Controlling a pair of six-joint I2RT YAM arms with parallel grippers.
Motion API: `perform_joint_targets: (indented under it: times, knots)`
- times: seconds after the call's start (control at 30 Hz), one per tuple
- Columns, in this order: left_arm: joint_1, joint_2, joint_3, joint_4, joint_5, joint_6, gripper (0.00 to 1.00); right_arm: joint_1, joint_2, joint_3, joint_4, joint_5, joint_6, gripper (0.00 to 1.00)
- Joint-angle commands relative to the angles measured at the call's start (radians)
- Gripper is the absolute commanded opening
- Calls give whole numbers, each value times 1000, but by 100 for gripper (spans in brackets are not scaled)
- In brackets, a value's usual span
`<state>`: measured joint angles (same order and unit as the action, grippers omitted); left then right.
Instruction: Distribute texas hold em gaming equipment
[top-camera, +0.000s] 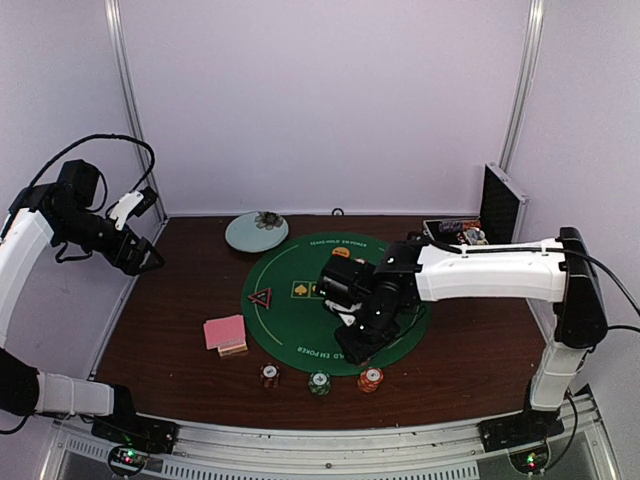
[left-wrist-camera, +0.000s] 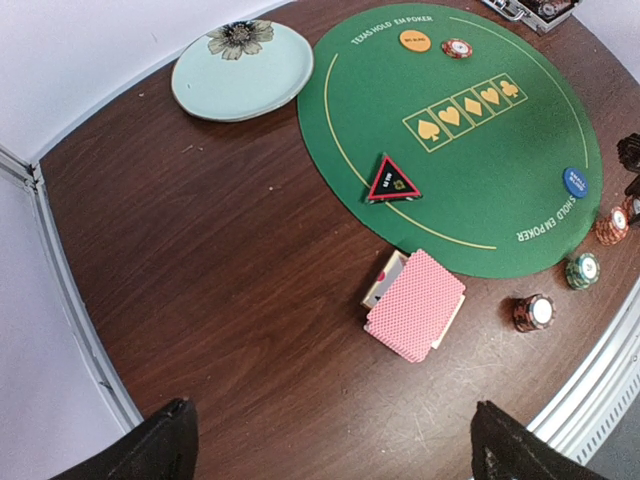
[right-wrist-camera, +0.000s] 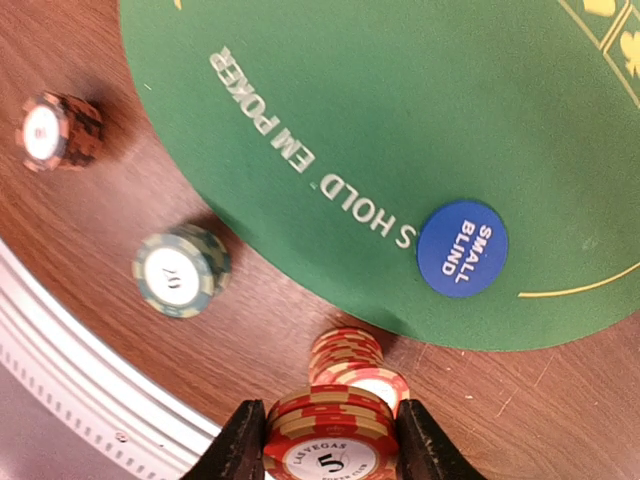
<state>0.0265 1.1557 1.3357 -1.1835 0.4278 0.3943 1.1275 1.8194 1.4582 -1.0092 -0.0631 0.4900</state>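
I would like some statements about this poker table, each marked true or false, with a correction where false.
1. The blue button lies on the green mat. True.
2. The pink-backed cards lie on the mat. False: they lie on the bare table beside it.
3. The right gripper holds red-orange chips between its fingers. True.
4. The left gripper is shut on the triangle marker. False: it is open and empty; the marker lies on the mat near its edge.
5. The orange button lies on the plate. False: it lies on the mat, apart from the plate.

Felt mat matt – chips smooth plastic, wood tbl.
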Motion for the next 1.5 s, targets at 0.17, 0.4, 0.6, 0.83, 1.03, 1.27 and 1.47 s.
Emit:
perform_joint_targets:
  times: [0.17, 0.4, 0.6, 0.83, 1.03, 1.27, 1.47]
  knots:
    - [6, -11, 8, 2, 9, 13, 98, 6, 241, 376, -37, 44, -57, 20]
    - [6, -16, 3, 2, 14, 15, 98, -7, 584, 817, -108, 58, -96, 19]
    - [7, -23, -4, 2, 23, 15, 98, -52, 751, 995, -80, 100, -91, 20]
    - [6, -26, -12, 2, 33, 20, 98, -83, 804, 1012, 9, 111, -64, 22]
    - [6, -29, -10, 2, 27, 23, 98, -91, 846, 1056, 30, 72, -56, 23]
    - [7, -20, 0, 1, 25, 24, 98, -92, 854, 1047, 15, 41, -44, 23]
    - [6, -16, -4, 1, 23, 25, 97, -92, 795, 985, 24, 42, -52, 23]
